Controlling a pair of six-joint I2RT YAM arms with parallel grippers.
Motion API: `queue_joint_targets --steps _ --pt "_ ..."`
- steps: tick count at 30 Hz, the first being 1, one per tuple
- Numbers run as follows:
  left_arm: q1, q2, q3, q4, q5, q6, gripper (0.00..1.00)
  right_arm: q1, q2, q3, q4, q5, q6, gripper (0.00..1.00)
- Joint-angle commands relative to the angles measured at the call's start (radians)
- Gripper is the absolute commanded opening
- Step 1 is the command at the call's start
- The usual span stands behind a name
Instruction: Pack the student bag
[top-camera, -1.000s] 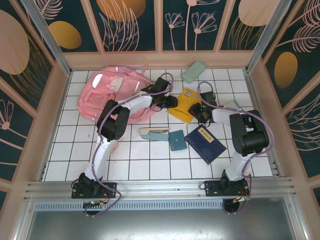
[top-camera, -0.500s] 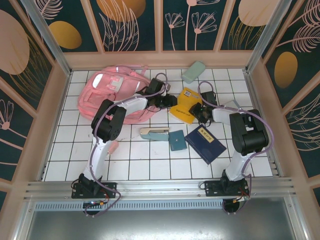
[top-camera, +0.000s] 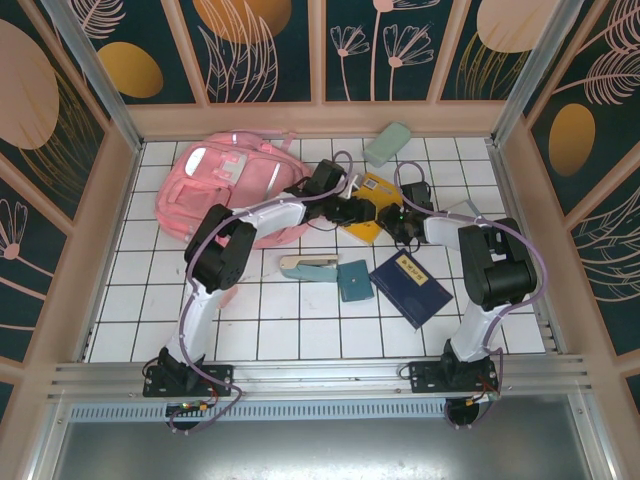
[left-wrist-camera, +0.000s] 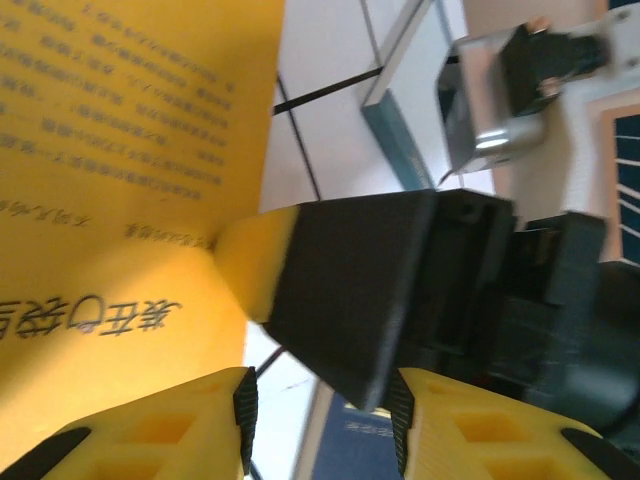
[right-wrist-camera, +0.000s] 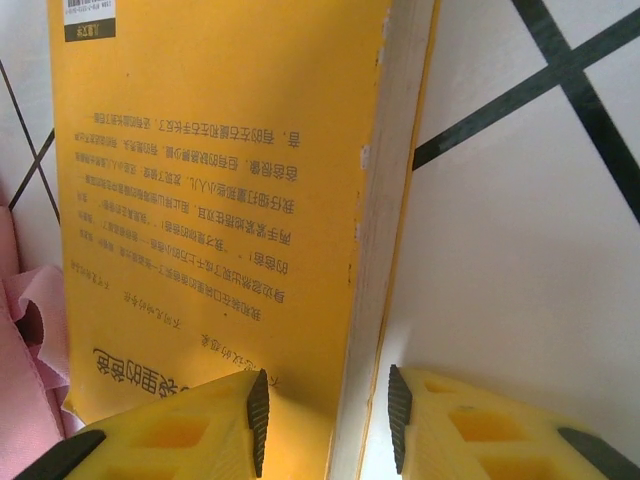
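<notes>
The student bag (top-camera: 222, 185), a big soft pink backpack, lies at the back left of the tiled table. A yellow book (top-camera: 376, 192) lies to its right. My two grippers meet over the book's near part. The left gripper (top-camera: 357, 211) is open, hovering over the book's cover (left-wrist-camera: 110, 170), and faces the right gripper's black body and yellow finger. The right gripper (top-camera: 389, 216) is also open. Its fingers straddle the book's long page edge (right-wrist-camera: 385, 200), one over the cover and one over bare tile (right-wrist-camera: 520, 260). A pink corner of the bag (right-wrist-camera: 22, 390) shows beside the book.
A dark blue notebook (top-camera: 410, 287), a teal wallet (top-camera: 354, 280) and a pale stapler-like item (top-camera: 307, 267) lie in the middle. A grey-green case (top-camera: 387, 143) sits at the back. A grey object (top-camera: 462, 212) lies by the right wall. Wooden walls enclose the table.
My left gripper swung right from the bag's edge to over the yellow book, close to the right gripper. Both jaws narrowed slightly. The right arm barely moved.
</notes>
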Motion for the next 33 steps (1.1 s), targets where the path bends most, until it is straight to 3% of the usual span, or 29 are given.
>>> queue_joint_targets --steps 1,10,19,24,33 --pt "0.018 0.005 0.015 -0.065 -0.059 0.061 0.43 0.004 -0.012 -0.009 0.02 -0.011 -0.011 0.4" --pt "0.076 -0.012 0.077 -0.068 -0.208 0.078 0.44 0.004 -0.009 -0.013 -0.01 0.025 -0.029 0.39" --pt "0.096 0.207 0.353 -0.265 -0.368 0.153 0.46 0.003 0.009 0.002 -0.025 0.041 -0.045 0.32" --pt "0.097 0.277 0.397 -0.316 -0.415 0.169 0.47 0.003 0.024 0.015 -0.035 0.054 -0.052 0.27" --pt "0.089 0.228 0.282 -0.266 -0.218 0.15 0.45 -0.034 0.058 0.054 -0.061 0.084 -0.116 0.24"
